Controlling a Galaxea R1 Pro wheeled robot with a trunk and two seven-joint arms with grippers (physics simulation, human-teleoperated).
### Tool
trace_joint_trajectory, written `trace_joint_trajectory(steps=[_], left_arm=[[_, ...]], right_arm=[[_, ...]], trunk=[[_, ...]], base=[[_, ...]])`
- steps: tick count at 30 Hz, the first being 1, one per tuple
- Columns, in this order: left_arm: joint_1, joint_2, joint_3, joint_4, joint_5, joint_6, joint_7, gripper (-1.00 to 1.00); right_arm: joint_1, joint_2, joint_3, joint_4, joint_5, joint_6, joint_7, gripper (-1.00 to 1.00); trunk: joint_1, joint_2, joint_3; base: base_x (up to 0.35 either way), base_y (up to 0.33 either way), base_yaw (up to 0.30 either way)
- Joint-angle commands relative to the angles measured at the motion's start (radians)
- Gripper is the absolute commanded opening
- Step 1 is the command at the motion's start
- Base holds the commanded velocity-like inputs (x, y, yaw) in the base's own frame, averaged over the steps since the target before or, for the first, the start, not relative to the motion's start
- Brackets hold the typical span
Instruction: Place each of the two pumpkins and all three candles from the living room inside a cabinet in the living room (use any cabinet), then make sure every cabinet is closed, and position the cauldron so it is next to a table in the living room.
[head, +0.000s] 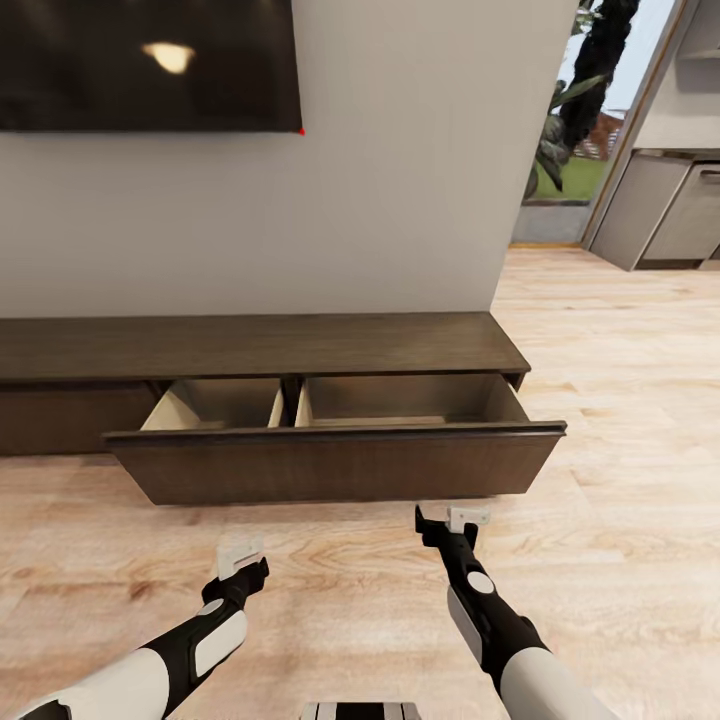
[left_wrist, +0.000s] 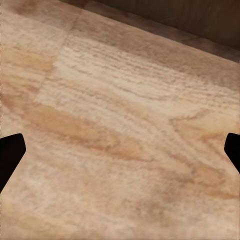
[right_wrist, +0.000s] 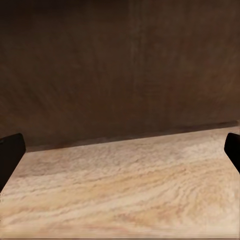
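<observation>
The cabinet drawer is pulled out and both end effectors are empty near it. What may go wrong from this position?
1. The open drawer of the cabinet shows two bare compartments; closing it now would likely leave the task's items outside.
2. The right end effector sits low, close to the drawer front; driving forward may knock it against the panel.
3. The left end effector hangs low over the wooden floor; lowering the arm further may scrape it.

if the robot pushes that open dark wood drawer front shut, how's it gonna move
The long dark-brown wooden drawer front looks rigid, so it probably slides straight back. It's wide, so an off-centre push may skew it. The tan compartments look empty as far as visible, so probably light.
</observation>
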Motion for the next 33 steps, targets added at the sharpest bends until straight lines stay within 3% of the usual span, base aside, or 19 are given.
trace_joint_trajectory(steps=[1,26,31,33], left_arm=[[-0.001,0.002,-0.008,-0.002,0.008,-0.004,0.007,1.0],[-0.001,0.007,-0.006,0.005,0.016,-0.002,0.003,1.0],[-0.001,0.008,-0.005,0.007,0.017,-0.001,0.003,1.0],[-0.001,0.008,-0.005,0.008,0.017,-0.001,0.004,1.0]], right_arm=[[-0.001,0.001,-0.004,0.001,0.003,-0.003,0.0,1.0],[0.001,0.0,0.02,0.016,0.004,0.01,0.001,1.0],[0.001,-0.001,0.021,0.016,0.005,0.064,0.002,1.0],[0.0,-0.002,0.021,0.016,0.005,0.121,0.003,1.0]], trunk=[[0.0,0.0,-0.001],[0.0,0.0,-0.001],[0.0,0.0,-0.001],[0.0,0.0,-0.001]], base=[[0.0,0.0,0.0],[0.099,0.0,0.0],[0.014,0.0,0.0],[0.003,0.0,0.0]])
